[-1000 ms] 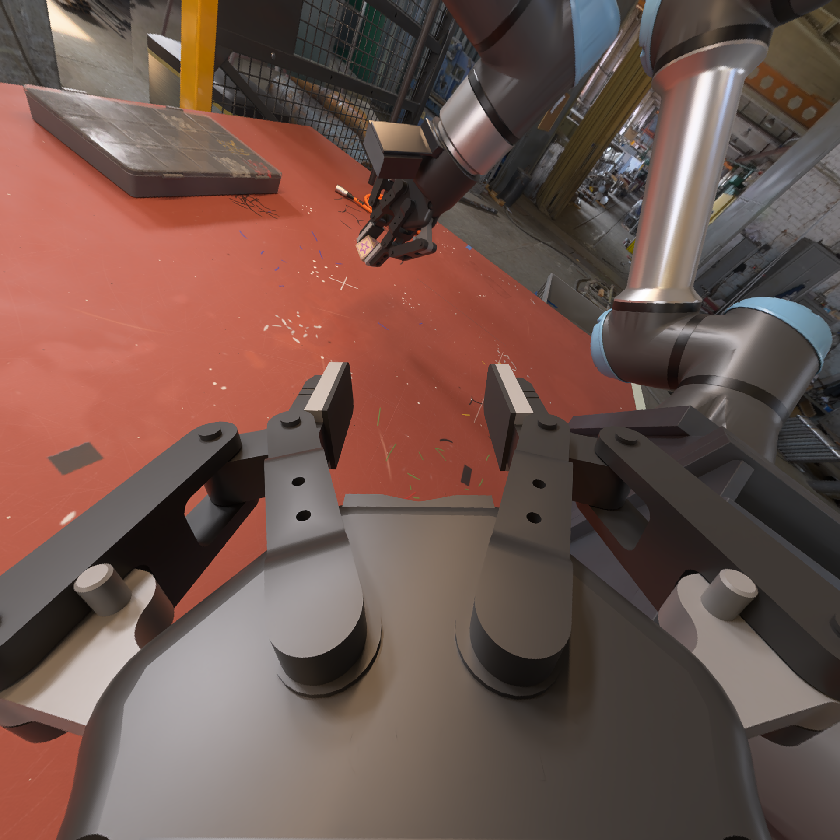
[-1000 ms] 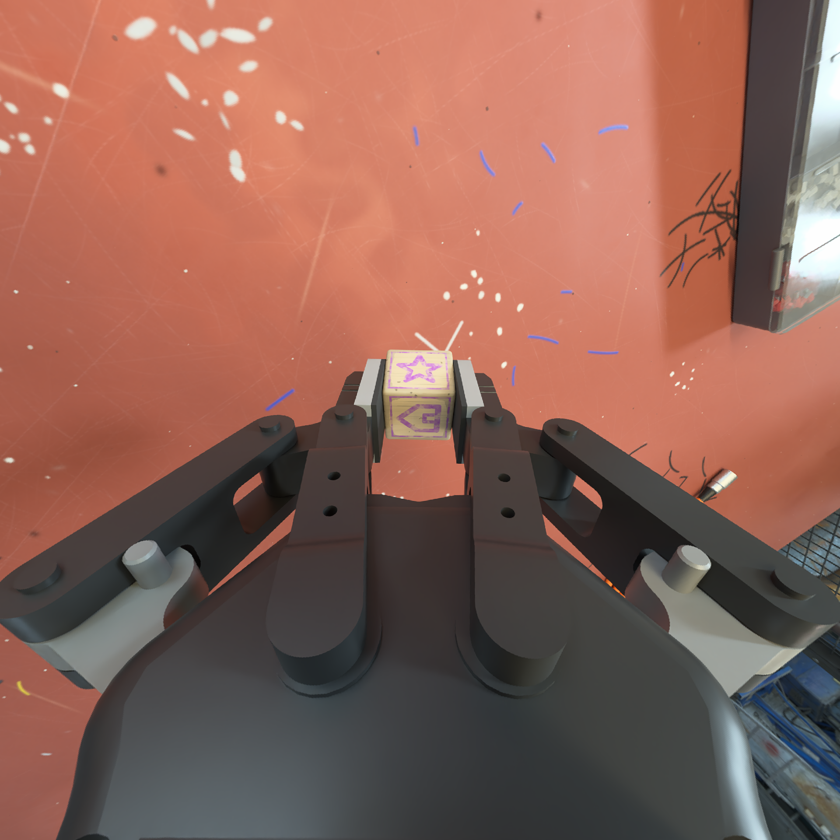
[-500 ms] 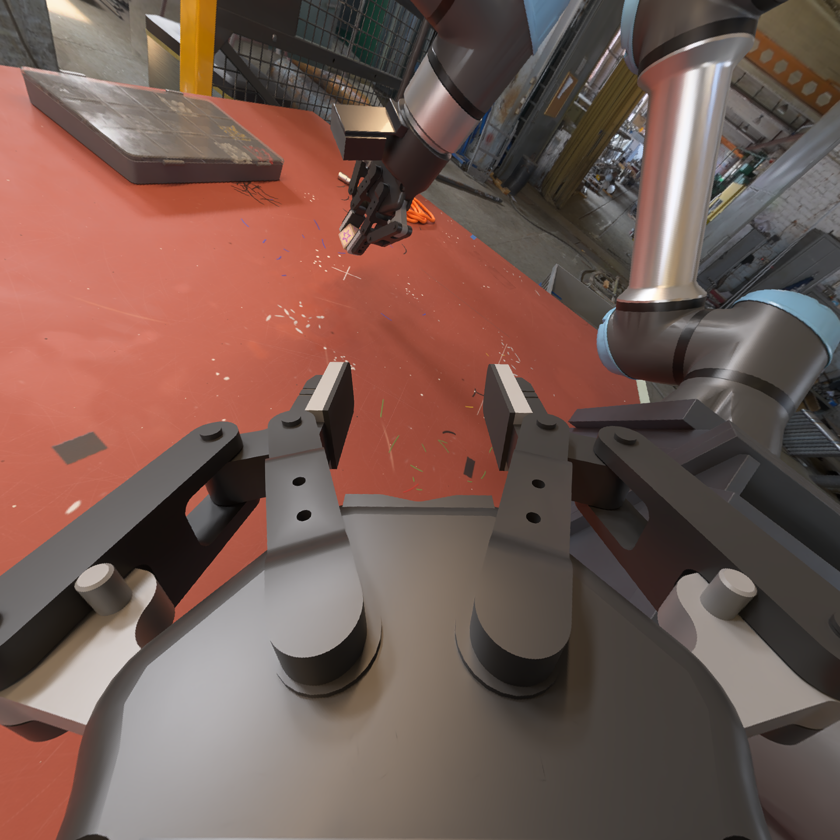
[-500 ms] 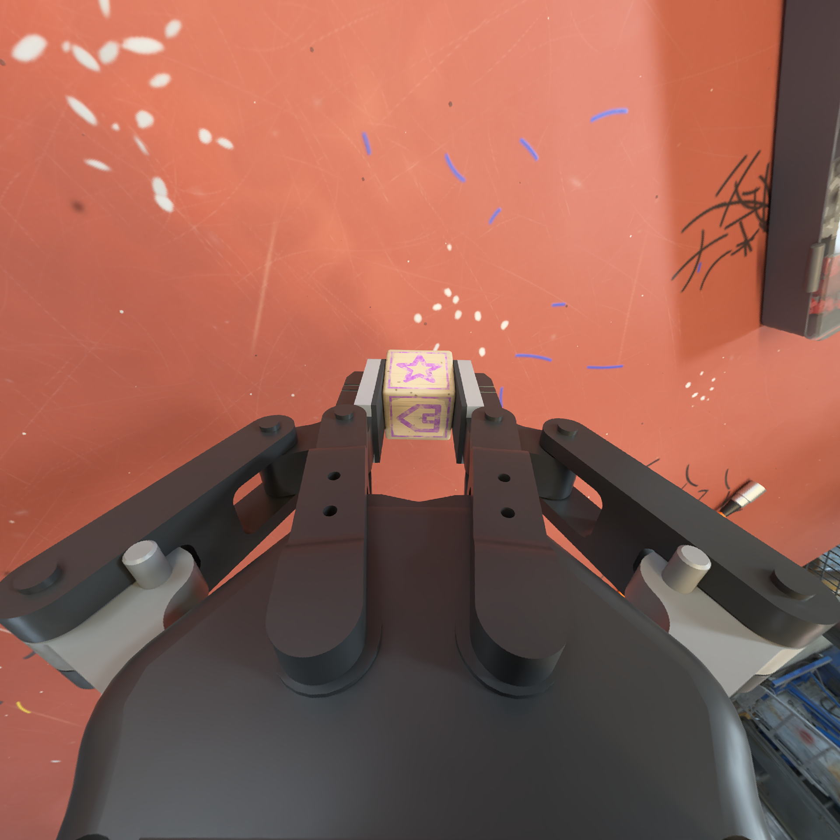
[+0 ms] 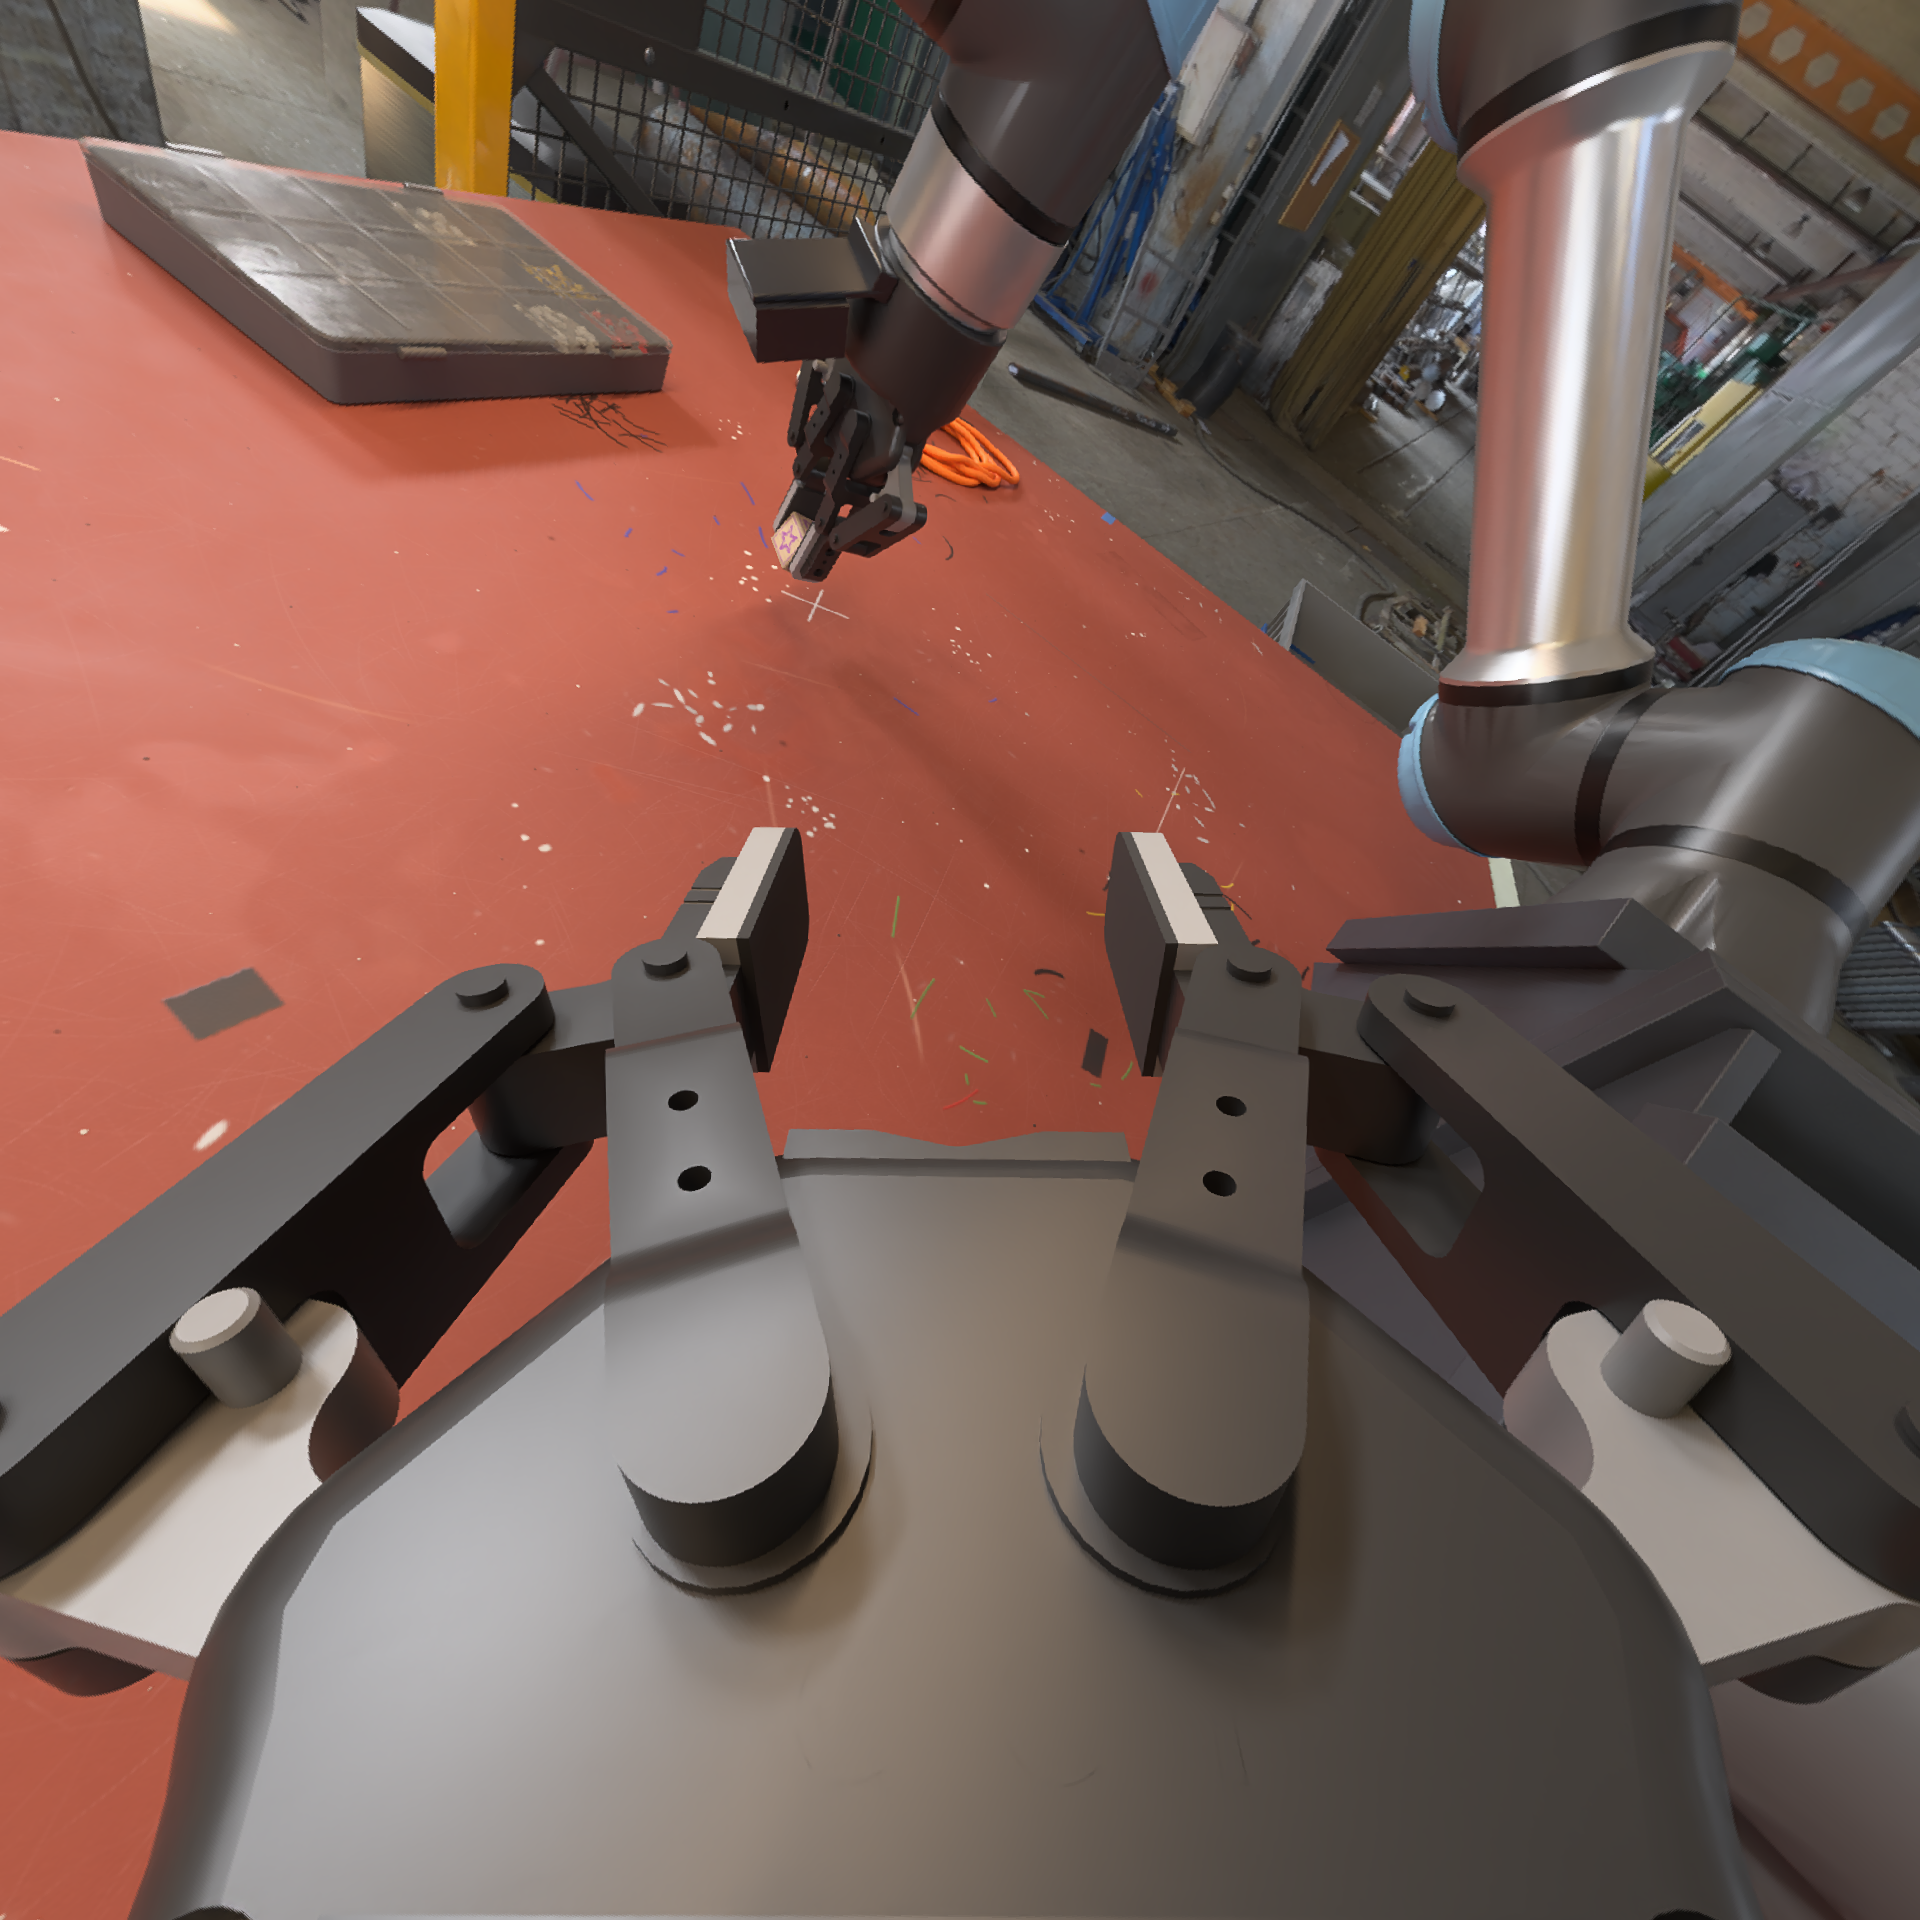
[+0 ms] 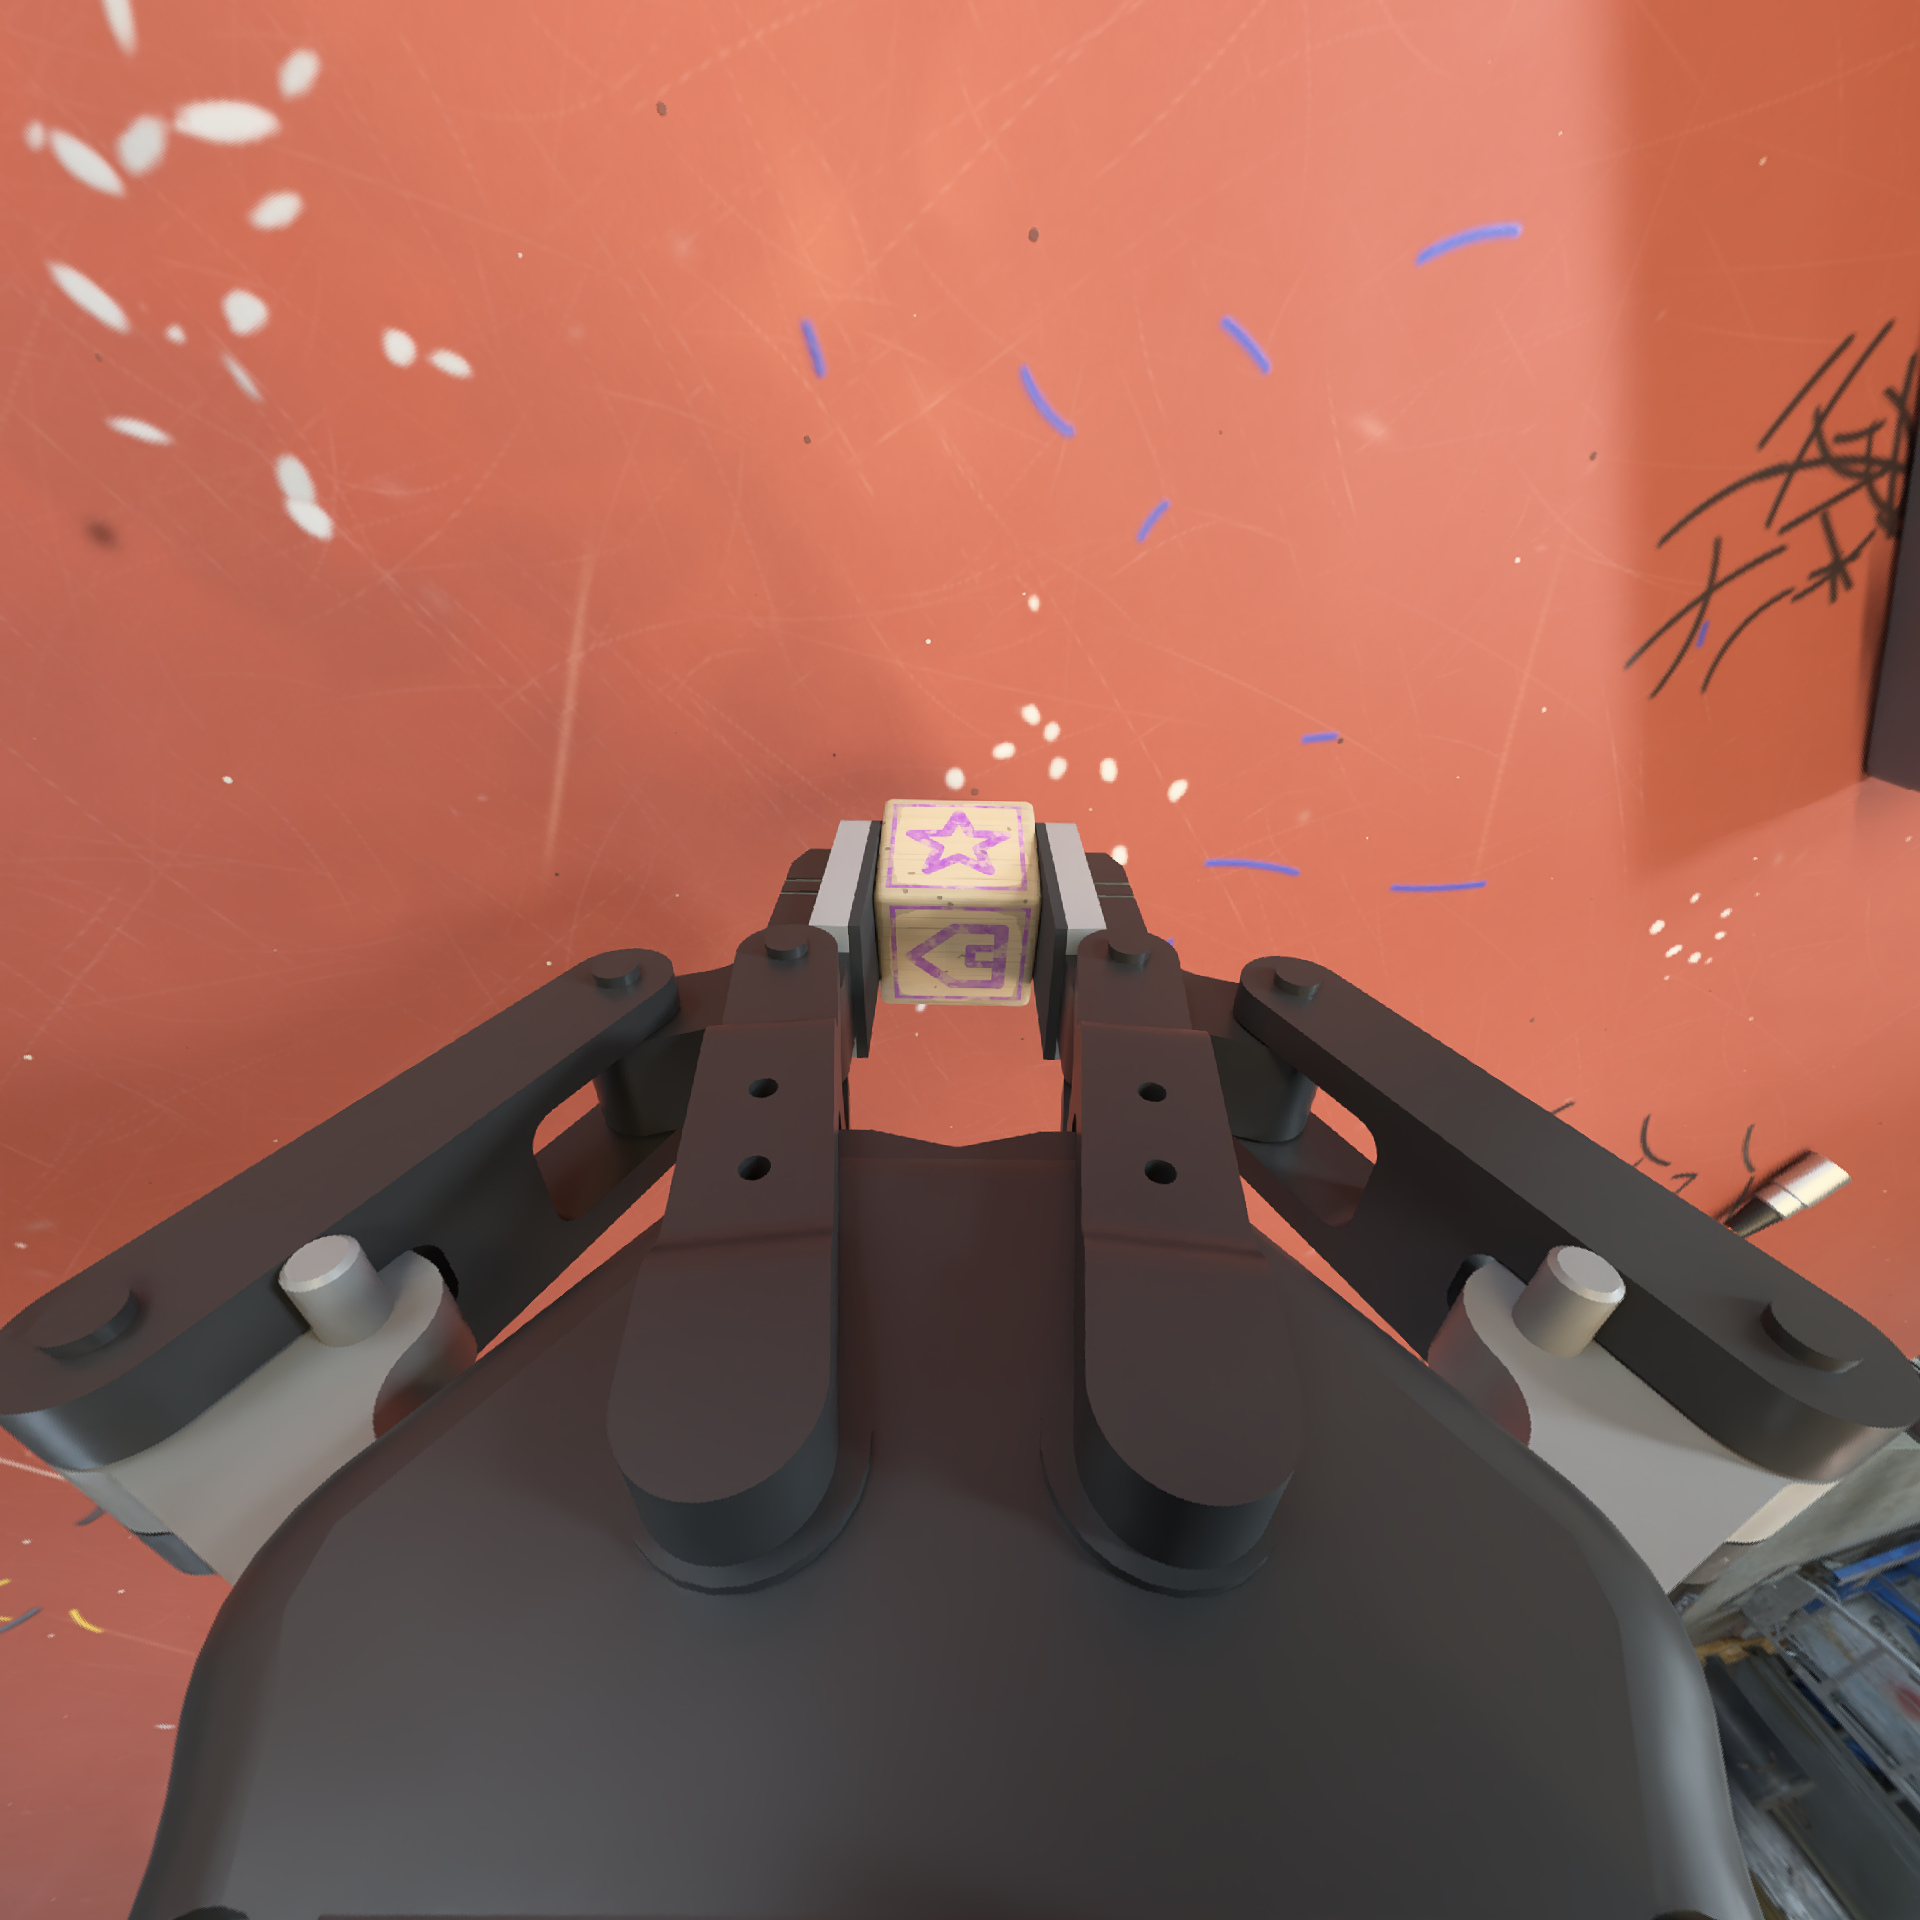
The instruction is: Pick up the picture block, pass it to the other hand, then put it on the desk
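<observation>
The right claw [image 6: 956, 914], clamped on the block [image 6: 957, 900], should put it down on the desk, away from the wide-open, empty left claw [image 5: 954, 935].

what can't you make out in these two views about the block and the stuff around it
- Picture block, right wrist view: side faces are covered by the right tool pads, and its far and under faces point away.
- Picture block in the left wrist view: too small to read beyond a star face.
- Dark flat case: contents are blurred under glare; the right wrist view's edge cuts it off.
- Metal tip, right wrist view: the tool's linkage hides the rest.
</observation>
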`<state>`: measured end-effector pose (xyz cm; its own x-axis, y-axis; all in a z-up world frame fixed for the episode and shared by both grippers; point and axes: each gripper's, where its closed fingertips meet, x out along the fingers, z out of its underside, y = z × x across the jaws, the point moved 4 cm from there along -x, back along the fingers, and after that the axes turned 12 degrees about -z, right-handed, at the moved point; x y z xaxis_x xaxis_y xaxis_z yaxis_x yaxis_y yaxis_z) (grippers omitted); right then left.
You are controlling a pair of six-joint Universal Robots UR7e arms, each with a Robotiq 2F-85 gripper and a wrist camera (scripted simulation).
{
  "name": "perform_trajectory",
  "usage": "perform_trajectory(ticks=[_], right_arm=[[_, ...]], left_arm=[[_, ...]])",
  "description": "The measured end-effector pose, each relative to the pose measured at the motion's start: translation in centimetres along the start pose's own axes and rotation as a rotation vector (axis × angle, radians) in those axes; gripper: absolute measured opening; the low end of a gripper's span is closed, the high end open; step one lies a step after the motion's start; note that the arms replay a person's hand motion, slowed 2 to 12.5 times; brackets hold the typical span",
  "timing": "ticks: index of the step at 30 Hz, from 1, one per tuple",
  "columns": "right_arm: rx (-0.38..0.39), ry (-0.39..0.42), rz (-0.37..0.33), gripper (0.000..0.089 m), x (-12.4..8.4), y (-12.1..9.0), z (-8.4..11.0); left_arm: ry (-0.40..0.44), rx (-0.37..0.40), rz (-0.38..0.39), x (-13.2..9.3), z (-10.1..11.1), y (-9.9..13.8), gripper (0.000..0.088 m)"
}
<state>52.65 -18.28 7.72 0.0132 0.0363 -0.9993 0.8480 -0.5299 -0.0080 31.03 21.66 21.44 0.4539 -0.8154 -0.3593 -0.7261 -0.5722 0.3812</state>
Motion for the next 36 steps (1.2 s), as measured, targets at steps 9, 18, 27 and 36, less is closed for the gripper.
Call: perform_trajectory(ticks=[9,18,27,36], right_arm=[[0.009,-0.031,-0.016,0.0251,0.9,0.3,-0.2],[0.032,-0.061,-0.026,0.0251,1.6,0.7,-0.2],[0.096,-0.088,-0.068,0.0251,2.3,0.8,-0.1],[0.108,-0.096,-0.078,0.0452,2.2,0.7,-0.2]], left_arm=[[-0.002,-0.002,0.002,0.1,0.0,-0.1,0.0519],[-0.008,-0.004,0.004,0.2,0.1,-0.2,0.0519],[-0.015,-0.002,-0.003,0.3,0.1,-0.4,0.0519],[-0.019,0.003,-0.021,0.3,0.1,-0.7,0.0519]])
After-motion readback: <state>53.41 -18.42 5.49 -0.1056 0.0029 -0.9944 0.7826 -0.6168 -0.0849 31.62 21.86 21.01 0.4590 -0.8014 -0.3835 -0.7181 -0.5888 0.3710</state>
